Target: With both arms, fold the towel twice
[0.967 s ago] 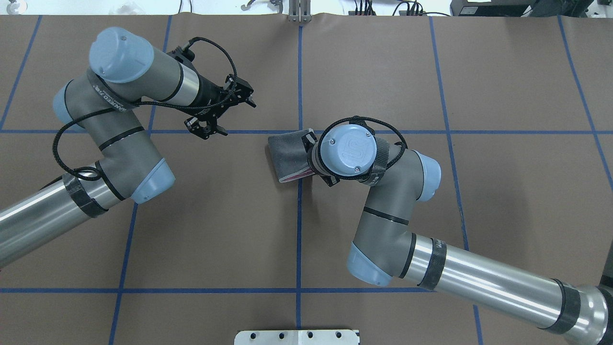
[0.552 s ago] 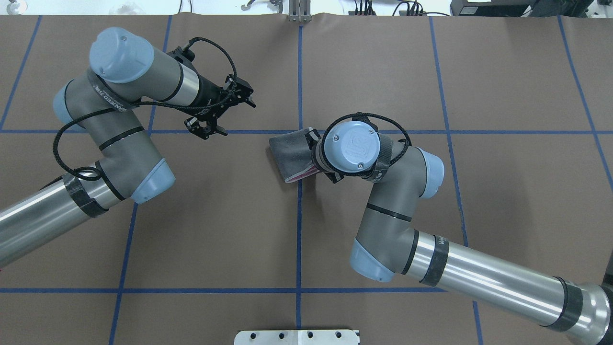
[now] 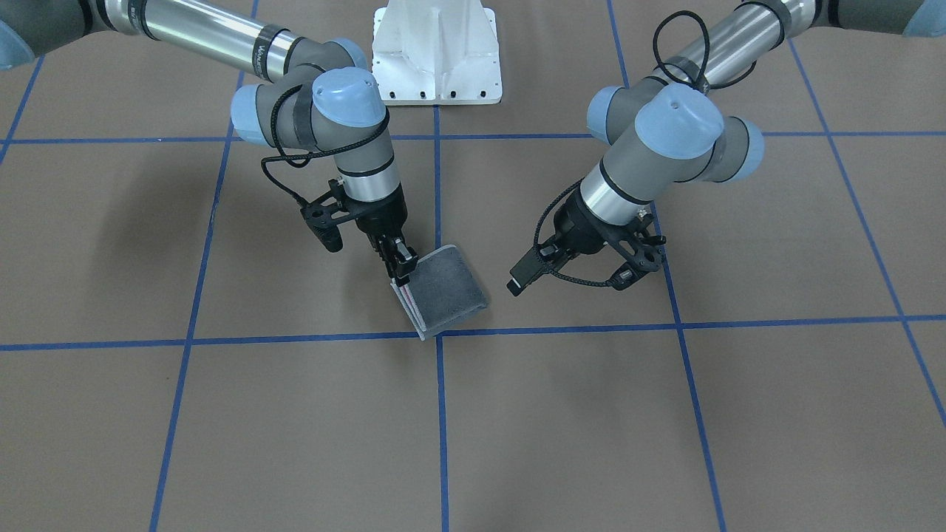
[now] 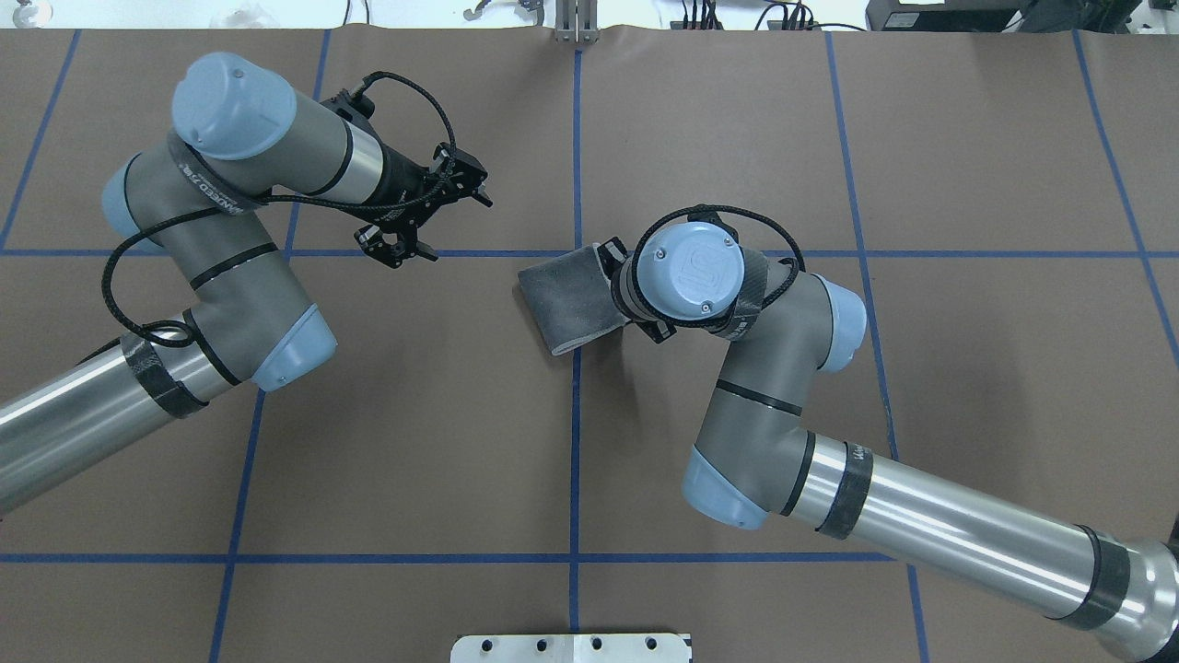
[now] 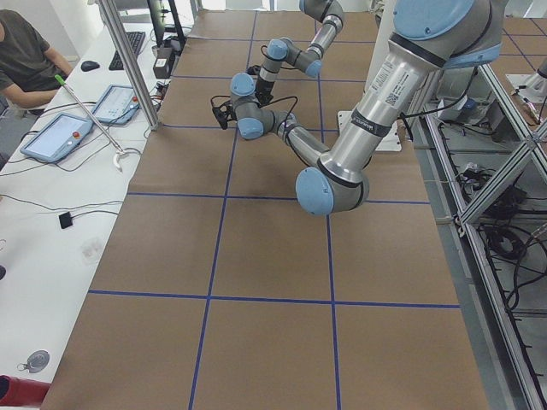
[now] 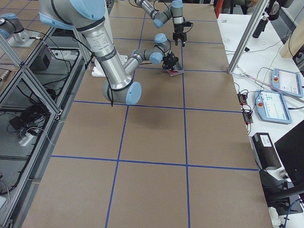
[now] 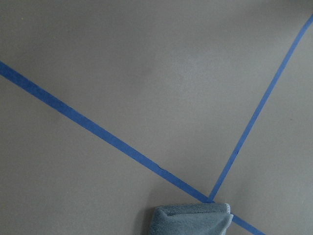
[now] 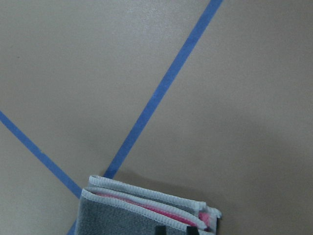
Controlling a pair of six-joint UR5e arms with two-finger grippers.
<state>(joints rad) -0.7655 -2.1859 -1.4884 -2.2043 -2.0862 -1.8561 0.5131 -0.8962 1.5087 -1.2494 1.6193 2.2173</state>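
Observation:
The towel (image 4: 564, 296) lies folded small by the crossing of two blue tape lines, dark grey face up, and its stacked hems with a pink strip show in the right wrist view (image 8: 146, 201). My right gripper (image 3: 401, 272) points down at the towel's (image 3: 449, 287) edge on the robot's right and is opening at that edge. My left gripper (image 4: 402, 250) hangs open above bare table well to the towel's left, holding nothing. Only a corner of the towel (image 7: 190, 219) shows in the left wrist view.
Blue tape lines (image 4: 576, 166) divide the brown table into squares. The white pedestal base (image 3: 436, 52) stands at the robot's side. A person (image 5: 26, 51) sits at a side desk with tablets (image 5: 58, 137). Metal frames (image 6: 28, 71) run along the table.
My right arm has shifted to the right and the towel's edge has come down, so the pink face no longer shows from overhead. The left arm has not moved.

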